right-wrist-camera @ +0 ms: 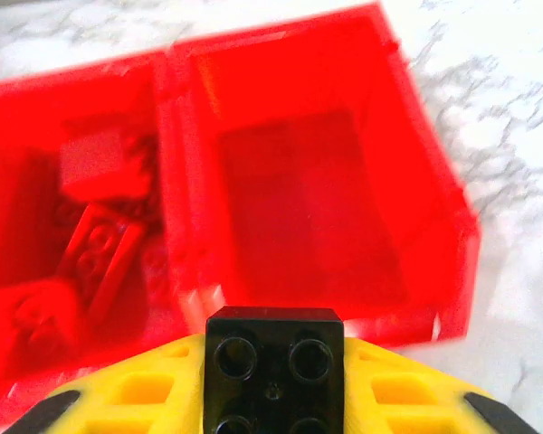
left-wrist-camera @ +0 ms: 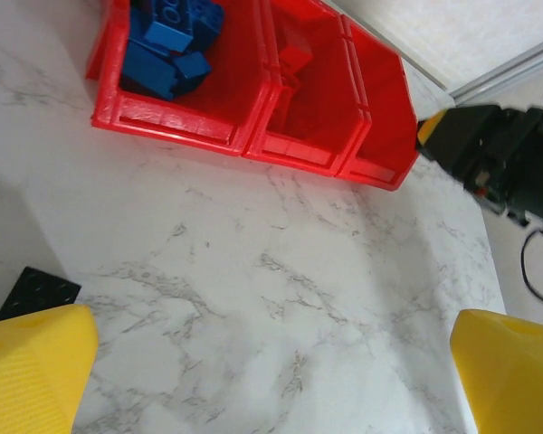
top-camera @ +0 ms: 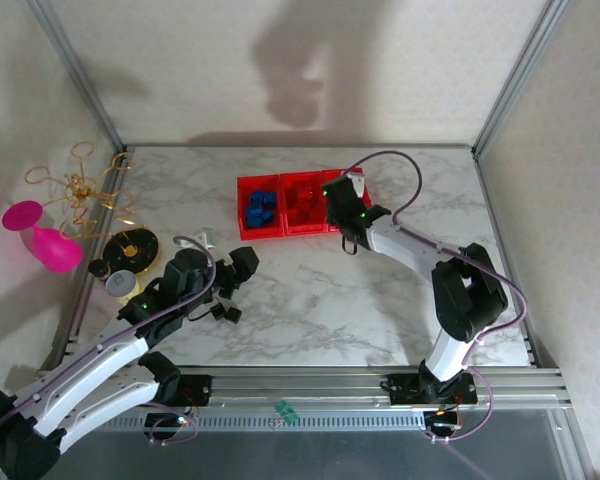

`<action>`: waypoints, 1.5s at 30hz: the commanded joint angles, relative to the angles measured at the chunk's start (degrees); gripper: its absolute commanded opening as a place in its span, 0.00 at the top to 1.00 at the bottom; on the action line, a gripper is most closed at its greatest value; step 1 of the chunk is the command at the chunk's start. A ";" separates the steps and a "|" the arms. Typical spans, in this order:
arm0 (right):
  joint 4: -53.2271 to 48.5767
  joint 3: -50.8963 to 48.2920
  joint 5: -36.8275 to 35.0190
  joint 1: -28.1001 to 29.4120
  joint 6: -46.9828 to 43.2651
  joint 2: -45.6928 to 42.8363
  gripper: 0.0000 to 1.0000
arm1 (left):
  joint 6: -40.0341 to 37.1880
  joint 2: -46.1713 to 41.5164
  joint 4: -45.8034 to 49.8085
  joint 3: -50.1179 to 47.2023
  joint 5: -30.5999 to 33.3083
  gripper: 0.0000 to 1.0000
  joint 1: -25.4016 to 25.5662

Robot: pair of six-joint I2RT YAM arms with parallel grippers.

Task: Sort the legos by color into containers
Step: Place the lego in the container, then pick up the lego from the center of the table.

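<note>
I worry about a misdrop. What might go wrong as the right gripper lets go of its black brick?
The black brick in the right gripper sits at the near wall of the empty bin, so it may clip the rim and land on the table. The middle bin of red bricks is joined alongside; a small drift could mix colours.

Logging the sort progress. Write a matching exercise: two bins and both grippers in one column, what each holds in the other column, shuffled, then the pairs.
1. left-end bin
2. middle bin
3. right gripper
4. left gripper

a. one black lego
b. nothing
c. blue legos
d. red legos

Pairs: 1-c, 2-d, 3-a, 4-b.
</note>
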State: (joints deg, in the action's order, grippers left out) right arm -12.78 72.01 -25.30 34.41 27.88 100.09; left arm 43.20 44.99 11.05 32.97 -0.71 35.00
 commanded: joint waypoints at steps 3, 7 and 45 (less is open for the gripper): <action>3.47 8.06 4.62 -4.73 -6.85 7.99 0.68 | -2.32 3.43 -6.18 2.40 -2.78 0.00 -0.46; 2.80 14.03 5.10 -6.77 -8.91 13.25 0.66 | -2.87 5.14 -6.27 3.06 -2.46 0.00 -0.46; 14.37 -3.32 24.97 25.27 -10.69 9.27 0.26 | 3.63 -16.40 19.47 1.53 8.56 0.00 -0.55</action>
State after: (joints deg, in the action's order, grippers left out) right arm -1.02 67.48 -3.31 59.09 21.41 107.39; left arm 45.74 29.56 27.11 34.48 5.61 34.98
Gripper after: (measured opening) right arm 0.735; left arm 0.996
